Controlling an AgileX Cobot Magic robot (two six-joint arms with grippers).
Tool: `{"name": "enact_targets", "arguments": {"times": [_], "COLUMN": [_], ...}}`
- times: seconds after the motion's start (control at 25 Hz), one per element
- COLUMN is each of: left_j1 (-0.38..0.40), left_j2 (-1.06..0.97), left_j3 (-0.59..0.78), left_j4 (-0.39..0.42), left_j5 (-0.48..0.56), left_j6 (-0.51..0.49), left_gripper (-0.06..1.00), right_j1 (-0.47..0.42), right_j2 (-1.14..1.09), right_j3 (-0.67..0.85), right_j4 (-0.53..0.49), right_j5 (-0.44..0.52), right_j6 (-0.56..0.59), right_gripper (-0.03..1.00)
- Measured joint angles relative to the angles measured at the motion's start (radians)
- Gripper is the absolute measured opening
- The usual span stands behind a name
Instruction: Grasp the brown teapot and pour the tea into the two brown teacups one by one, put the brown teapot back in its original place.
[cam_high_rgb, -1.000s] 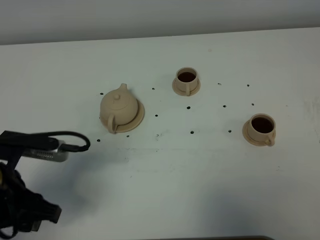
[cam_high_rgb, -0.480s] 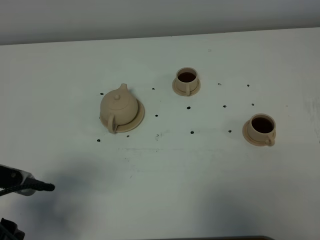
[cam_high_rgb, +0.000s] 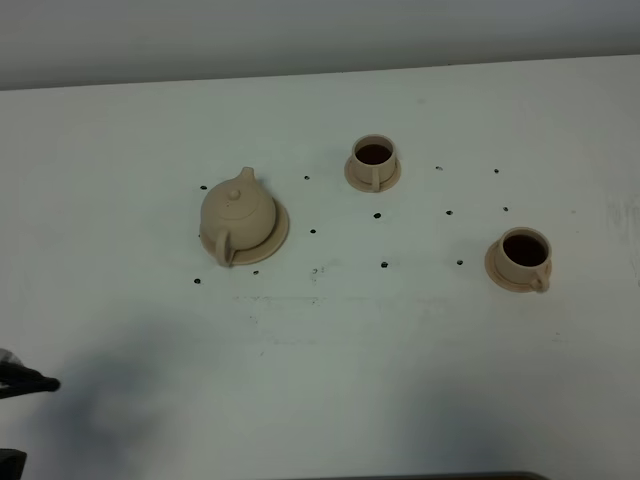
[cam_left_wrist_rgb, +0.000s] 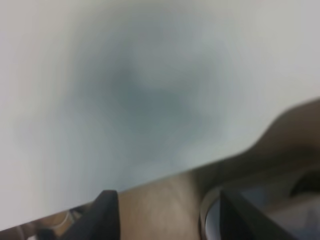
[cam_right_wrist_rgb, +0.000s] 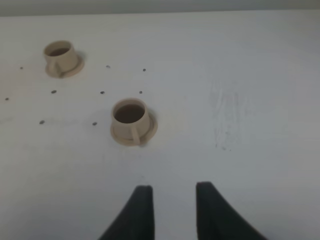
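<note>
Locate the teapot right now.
In the exterior high view the teapot sits upright on its saucer, left of centre on the white table, well left of both filled teacups.

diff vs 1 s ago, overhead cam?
The left arm has pulled back toward the lower left edge of the overhead view; only a sliver of it shows. It took hold of nothing and let go of nothing. Unmoved: teapot on its saucer, far cup and near cup, both with tea in them.
</note>
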Motion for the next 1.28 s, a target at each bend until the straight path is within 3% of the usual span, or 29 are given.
{"name": "enact_targets", "arguments": {"times": [0.2,0.44,1.28], "left_j1": [0.162,0.293,0.323], "left_j2": [-0.156,-0.311,-0.57], "left_j3": [0.001,0.003,0.004], "left_j4": [-0.009,-0.01,-0.011], "left_j5": [-0.001,0.0,0.001], "left_j6": [0.021,0.024,0.027], "left_gripper": [0.47,0.47,0.47], "right_j1": [0.0,0.0,0.0], "right_j2": [0.0,0.0,0.0], "right_j3": [0.0,0.0,0.0], "right_j4": [0.0,0.0,0.0], "right_j5": [0.0,0.0,0.0], "right_j6": [0.0,0.0,0.0], "right_gripper": [0.2,0.2,0.2]}}
